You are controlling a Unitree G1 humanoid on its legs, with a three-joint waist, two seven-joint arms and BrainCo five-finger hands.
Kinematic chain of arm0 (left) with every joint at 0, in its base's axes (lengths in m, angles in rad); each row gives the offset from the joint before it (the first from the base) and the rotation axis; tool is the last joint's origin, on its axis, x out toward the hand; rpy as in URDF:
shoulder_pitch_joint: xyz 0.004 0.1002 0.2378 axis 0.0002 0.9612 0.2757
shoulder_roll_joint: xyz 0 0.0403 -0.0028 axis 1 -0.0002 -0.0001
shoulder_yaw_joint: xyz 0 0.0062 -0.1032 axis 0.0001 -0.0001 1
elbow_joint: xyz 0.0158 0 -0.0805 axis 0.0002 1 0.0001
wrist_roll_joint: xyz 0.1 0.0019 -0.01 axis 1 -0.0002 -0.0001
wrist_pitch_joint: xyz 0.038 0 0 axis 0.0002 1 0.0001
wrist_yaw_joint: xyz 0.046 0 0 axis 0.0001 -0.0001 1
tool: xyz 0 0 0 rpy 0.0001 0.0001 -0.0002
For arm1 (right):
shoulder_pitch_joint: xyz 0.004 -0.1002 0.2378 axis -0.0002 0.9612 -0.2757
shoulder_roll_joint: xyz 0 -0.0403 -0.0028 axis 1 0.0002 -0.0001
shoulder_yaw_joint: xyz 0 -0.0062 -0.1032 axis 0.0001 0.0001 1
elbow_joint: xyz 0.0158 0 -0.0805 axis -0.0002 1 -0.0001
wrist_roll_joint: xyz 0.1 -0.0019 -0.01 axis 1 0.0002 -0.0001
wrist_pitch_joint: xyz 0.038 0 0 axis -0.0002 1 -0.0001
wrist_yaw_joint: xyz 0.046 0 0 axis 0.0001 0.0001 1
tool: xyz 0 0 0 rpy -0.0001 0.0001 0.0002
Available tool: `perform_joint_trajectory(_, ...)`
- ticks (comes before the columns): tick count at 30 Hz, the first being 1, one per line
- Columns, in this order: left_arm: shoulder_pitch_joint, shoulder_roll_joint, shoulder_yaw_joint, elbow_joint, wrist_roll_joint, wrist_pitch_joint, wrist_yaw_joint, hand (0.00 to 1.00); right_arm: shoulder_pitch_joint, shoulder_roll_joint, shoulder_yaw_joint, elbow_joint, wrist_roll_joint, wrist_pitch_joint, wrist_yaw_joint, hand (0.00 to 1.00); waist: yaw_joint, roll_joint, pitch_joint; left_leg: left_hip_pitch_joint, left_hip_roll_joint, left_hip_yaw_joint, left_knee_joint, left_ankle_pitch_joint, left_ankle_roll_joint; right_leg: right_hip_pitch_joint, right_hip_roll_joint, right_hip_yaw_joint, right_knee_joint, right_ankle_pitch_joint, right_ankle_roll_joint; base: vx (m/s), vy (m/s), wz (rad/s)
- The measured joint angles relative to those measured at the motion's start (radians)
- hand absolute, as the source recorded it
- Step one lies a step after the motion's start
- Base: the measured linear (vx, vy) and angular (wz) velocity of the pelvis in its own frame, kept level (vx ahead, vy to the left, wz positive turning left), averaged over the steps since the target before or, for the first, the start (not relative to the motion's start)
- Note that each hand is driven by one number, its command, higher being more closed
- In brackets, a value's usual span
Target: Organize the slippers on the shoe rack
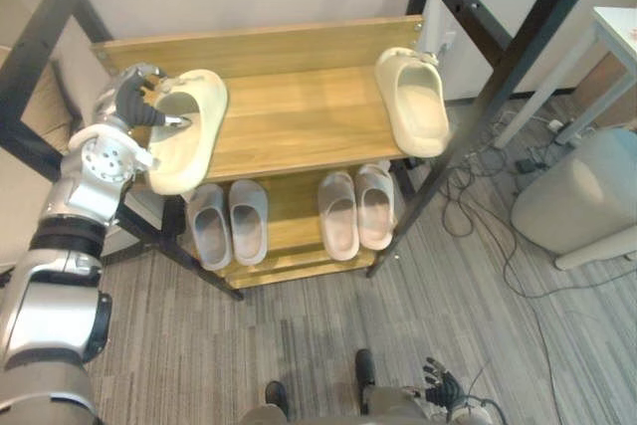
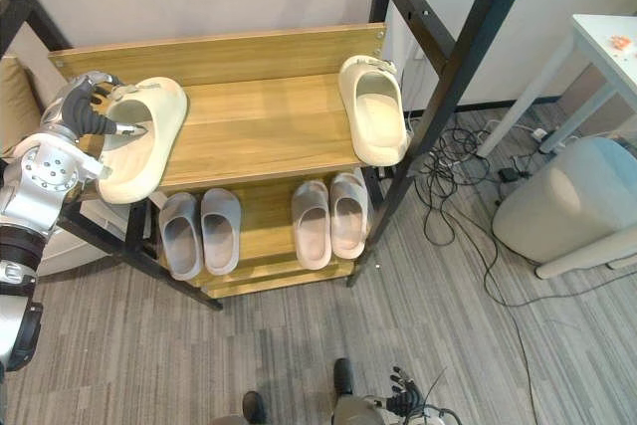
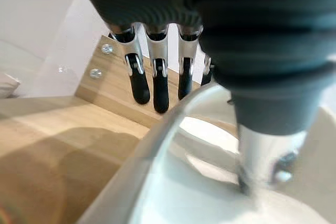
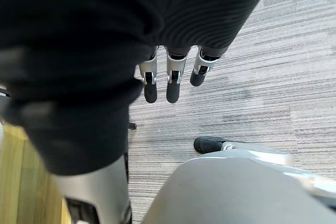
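Note:
A cream slipper [image 1: 189,136] lies at the left end of the wooden shoe rack's top shelf [image 1: 299,116], its heel hanging past the front edge. My left hand [image 1: 134,97] is closing around its outer rim, with the fingers [image 3: 147,77] outside the rim and the thumb inside the slipper [image 3: 210,182]. The matching cream slipper [image 1: 413,102] rests at the shelf's right end, slightly over the edge. My right hand [image 1: 438,377] hangs low by my side, its fingers [image 4: 170,82] relaxed and holding nothing.
On the lower shelf stand a grey pair [image 1: 229,221] and a paler pair [image 1: 356,211]. A black metal frame [image 1: 498,77] crosses beside the rack's right end. Cables [image 1: 478,176], a grey bin [image 1: 577,196] and a white table [image 1: 617,27] are on the right.

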Motion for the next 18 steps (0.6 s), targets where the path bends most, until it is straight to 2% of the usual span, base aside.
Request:
perform_joint_trajectory(2,-0.005,0.008,0.000,0.000,0.001,0.000,0.001,1.00,0.002,0.001,0.000,0.000,0.000,0.000,0.002,0.00,-0.011,0.000,0.000,0.000,0.000,0.002,0.000,-0.002,0.000,-0.001,0.001,0.002,0.000,0.000,0.000,0.01,-0.007,-0.02)
perform_joint_trajectory(8,-0.017,0.008,0.000,0.000,-0.009,0.000,-0.001,1.00,0.002,0.001,0.000,-0.001,0.000,0.000,0.006,0.00,-0.014,0.001,0.000,0.002,0.000,0.001,0.000,-0.002,0.001,0.002,0.001,0.002,0.000,0.000,0.000,0.00,0.000,0.00)
perform_joint_trajectory(11,-0.017,0.003,0.000,-0.001,-0.050,0.005,-0.001,1.00,0.002,0.001,0.000,-0.001,0.000,0.000,0.007,0.00,-0.014,0.001,0.000,0.003,-0.001,0.000,0.000,-0.002,0.001,0.003,-0.001,0.001,0.000,0.000,0.000,0.00,0.000,0.00)
perform_joint_trajectory(18,-0.016,-0.110,0.001,-0.041,-0.108,0.017,0.019,1.00,0.003,0.000,-0.001,-0.001,0.000,0.002,0.006,0.00,-0.014,0.008,0.004,0.016,-0.005,-0.008,-0.001,-0.002,0.001,0.021,-0.006,-0.012,0.000,0.000,0.000,-0.01,-0.010,0.03)
